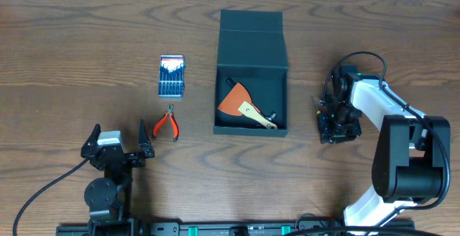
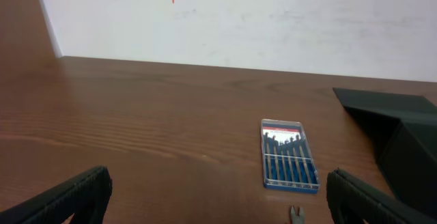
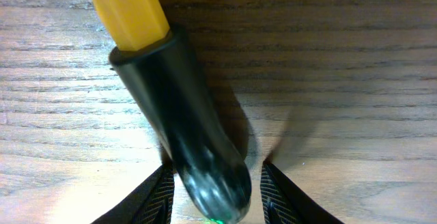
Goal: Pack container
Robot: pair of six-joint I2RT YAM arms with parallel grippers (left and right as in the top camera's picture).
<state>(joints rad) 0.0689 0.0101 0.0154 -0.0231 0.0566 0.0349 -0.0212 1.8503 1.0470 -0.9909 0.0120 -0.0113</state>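
— What's the setting?
— A brown wood-grain table (image 1: 72, 34), with a plain white wall (image 2: 239, 12) behind its far edge.

— And the thing to be packed?
— The large dark teal-black matte rectangular container (image 1: 253, 42) stands mid-table, its hinged flap lid thrown back toward the far side. Inside lies an orange wedge-shaped tool with a pale wooden handle (image 1: 237, 99).

— What's around it?
— Well to its left is a small blue clear-lidded screwdriver-set case (image 1: 171, 75). Nearer than the case lie orange-handled pliers (image 1: 167, 123).

— The arms?
— The left gripper (image 1: 118, 134) sits at the near left, just nearer than the pliers. Its jaws are spread as wide as they go and hold nothing. The right gripper (image 1: 336, 119) is down at the table to the right of the container, near its near-right corner but apart from it. From above, that gripper hides most of what is under it.

— And its wrist camera?
— Its fingers (image 3: 153, 197) flank the rounded butt of a black-gripped, yellow-bodied tool handle (image 3: 171, 108) lying on the wood. The jaws are partly closed, and I cannot tell whether they actually pinch it.
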